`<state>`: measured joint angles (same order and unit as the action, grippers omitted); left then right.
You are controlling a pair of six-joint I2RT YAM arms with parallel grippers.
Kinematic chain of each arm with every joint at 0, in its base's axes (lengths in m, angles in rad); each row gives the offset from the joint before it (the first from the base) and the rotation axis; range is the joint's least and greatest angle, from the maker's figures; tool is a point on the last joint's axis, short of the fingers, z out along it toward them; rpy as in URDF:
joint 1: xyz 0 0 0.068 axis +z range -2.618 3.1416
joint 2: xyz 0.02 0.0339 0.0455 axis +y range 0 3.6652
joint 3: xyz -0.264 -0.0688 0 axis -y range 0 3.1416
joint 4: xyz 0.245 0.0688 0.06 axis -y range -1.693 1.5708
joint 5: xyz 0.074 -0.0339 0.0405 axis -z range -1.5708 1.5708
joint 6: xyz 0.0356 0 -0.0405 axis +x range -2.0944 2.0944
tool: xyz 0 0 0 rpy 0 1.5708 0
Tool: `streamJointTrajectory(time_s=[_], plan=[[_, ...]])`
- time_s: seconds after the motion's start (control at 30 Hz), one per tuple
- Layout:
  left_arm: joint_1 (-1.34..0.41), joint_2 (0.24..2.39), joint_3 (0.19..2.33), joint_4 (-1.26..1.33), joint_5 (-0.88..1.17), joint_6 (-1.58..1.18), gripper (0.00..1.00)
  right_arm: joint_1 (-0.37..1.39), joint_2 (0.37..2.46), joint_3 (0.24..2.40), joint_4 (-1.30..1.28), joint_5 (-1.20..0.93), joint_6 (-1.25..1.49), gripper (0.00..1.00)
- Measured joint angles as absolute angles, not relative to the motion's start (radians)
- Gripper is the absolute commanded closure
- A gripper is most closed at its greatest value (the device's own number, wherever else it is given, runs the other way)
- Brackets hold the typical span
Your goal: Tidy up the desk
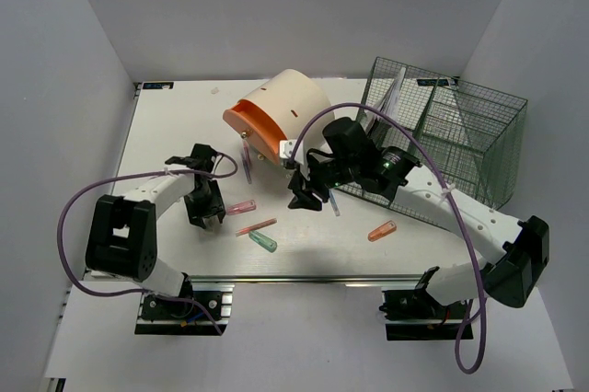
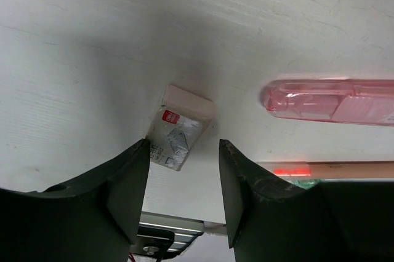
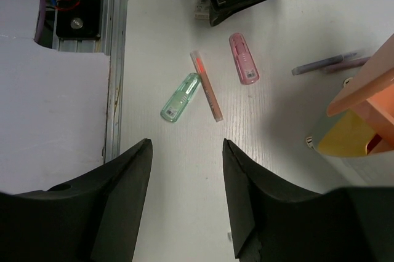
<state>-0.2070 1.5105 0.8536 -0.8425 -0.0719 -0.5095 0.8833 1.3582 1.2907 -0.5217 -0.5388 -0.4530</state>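
Note:
The white desk [image 1: 175,134] carries several scattered items. My left gripper [image 1: 204,213] [image 2: 183,153] hangs open just above the desk. A small cream staple box [image 2: 178,128] lies flat ahead of its jaws, its near end beside the left finger, not gripped. A pink translucent marker [image 2: 332,101] [image 1: 241,208] lies to the right of it. My right gripper [image 1: 306,197] [image 3: 186,145] stands open over bare desk at the centre, nothing between its fingers. Ahead of it lie a green marker [image 3: 181,97], a thin orange pen [image 3: 206,87] and the pink marker [image 3: 244,58].
A cream cylinder container with an orange rim [image 1: 276,116] lies on its side at the back centre. A dark green wire basket [image 1: 442,134] stands at the back right. A purple pen [image 1: 247,160] and an orange marker [image 1: 382,231] lie loose. The aluminium rail [image 1: 304,279] runs along the near edge.

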Motion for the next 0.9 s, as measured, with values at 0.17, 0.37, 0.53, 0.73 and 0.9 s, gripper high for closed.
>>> streamJointTrajectory(time_s=[0.17, 0.37, 0.53, 0.73, 0.9], plan=[[-0.207, 1.538, 0.873, -0.859, -0.098, -0.502, 0.41, 0.863, 1.358, 1.273, -0.520, -0.547, -0.451, 0.44], [-0.207, 1.539, 0.894, -0.859, -0.118, -0.501, 0.39, 0.850, 1.355, 1.260, -0.519, -0.553, -0.448, 0.45], [-0.207, 1.556, 0.897, -0.859, -0.118, -0.501, 0.39, 0.844, 1.354, 1.260, -0.517, -0.557, -0.447, 0.45], [-0.207, 1.592, 0.897, -0.855, -0.110, -0.501, 0.40, 0.840, 1.354, 1.260, -0.516, -0.557, -0.445, 0.45], [-0.207, 1.600, 0.897, -0.848, -0.093, -0.497, 0.47, 0.837, 1.354, 1.260, -0.513, -0.557, -0.440, 0.45]])
